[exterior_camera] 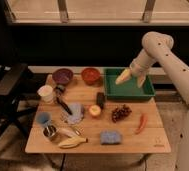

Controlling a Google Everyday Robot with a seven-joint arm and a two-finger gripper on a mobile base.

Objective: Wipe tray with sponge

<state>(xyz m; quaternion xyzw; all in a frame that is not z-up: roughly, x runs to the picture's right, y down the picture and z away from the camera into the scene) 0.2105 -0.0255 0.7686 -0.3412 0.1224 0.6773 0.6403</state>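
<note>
A green tray (pixel 128 92) stands at the back right of the wooden table (pixel 153 137). My gripper (pixel 132 80) hangs over the tray's far side, well above its floor. Its two pale yellow fingers (pixel 123 77) are spread apart, with nothing between them. A blue sponge (pixel 110 137) lies flat near the table's front edge, well in front of the tray and far from the gripper.
Behind the table's middle stand a purple bowl (pixel 62 76) and a red bowl (pixel 90 75). Also on the table are a black block (pixel 100 99), an apple (pixel 94 111), grapes (pixel 121 112), a red pepper (pixel 141 123), a banana (pixel 72 142), cups (pixel 46 93), a pale cloth (pixel 75 113). A dark chair (pixel 5 87) stands at the left.
</note>
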